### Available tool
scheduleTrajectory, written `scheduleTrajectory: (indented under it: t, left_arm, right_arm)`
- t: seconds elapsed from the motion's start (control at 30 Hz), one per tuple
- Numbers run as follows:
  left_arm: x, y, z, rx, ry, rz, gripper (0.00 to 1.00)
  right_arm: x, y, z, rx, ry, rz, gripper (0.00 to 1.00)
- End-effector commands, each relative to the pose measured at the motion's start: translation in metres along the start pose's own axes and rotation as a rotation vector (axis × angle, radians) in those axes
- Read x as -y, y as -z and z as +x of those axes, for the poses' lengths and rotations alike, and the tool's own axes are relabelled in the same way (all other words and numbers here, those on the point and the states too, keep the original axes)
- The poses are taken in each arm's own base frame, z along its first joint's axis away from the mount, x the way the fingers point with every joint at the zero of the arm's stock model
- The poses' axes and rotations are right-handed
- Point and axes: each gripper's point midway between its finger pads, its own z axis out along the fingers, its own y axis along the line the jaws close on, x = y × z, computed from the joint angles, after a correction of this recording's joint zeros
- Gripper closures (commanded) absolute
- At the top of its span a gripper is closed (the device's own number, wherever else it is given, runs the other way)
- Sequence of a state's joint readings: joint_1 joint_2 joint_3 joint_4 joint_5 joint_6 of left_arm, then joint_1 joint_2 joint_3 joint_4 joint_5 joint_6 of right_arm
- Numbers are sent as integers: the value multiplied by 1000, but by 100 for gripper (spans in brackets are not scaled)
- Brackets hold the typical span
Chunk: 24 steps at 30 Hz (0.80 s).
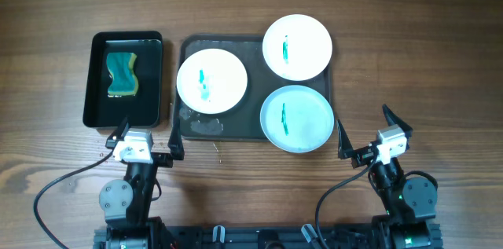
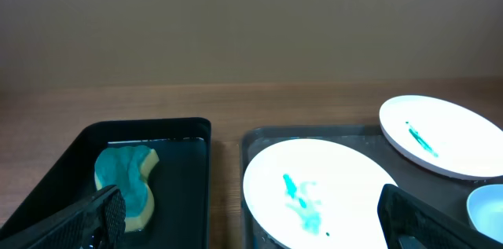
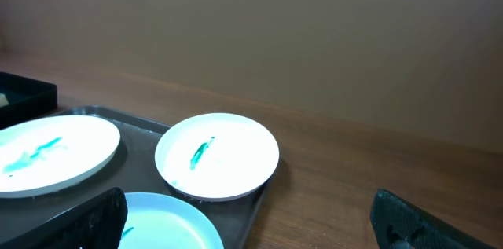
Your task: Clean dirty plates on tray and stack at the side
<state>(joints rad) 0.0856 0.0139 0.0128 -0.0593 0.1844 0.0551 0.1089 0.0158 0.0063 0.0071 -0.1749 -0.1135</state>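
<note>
Left pincer (image 1: 147,135) and right pincer (image 1: 367,128) gape empty; the one-o'clock plate (image 1: 296,46), overhanging the tray (image 1: 244,127) rim, may tip under wiping.

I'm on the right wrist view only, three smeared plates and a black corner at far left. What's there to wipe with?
Observer: A teal and yellow sponge lies in the smaller black tray, left of the grey tray.
Operator: Which arm is closer to it?
Observer: The left gripper. It is open and sits just below that black tray, while the right gripper, also open, is off the grey tray's near right corner.
Operator: My frame cuts off the blue plate. Is it fully on the tray?
Observer: No, the pale blue plate overhangs the grey tray's near edge.
</note>
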Motion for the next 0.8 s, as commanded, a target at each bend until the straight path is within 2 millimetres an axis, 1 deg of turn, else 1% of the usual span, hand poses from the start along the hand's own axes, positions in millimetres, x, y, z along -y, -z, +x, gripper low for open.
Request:
scheduleTrajectory:
  t: [0.0, 0.53, 0.67, 0.77]
  left_arm:
    - [1, 0, 1, 3, -13, 3, 0]
    - [1, 0, 1, 3, -13, 3, 0]
    - [1, 0, 2, -1, -12, 3, 0]
    - [1, -1, 4, -10, 20, 3, 0]
  right_arm:
    - [2, 0, 0, -1, -9, 14, 0]
    - [3, 0, 0, -1, -8, 17, 0]
    - [1, 0, 0, 0, -64, 10, 0]
    - [1, 0, 0, 0, -68, 10, 0]
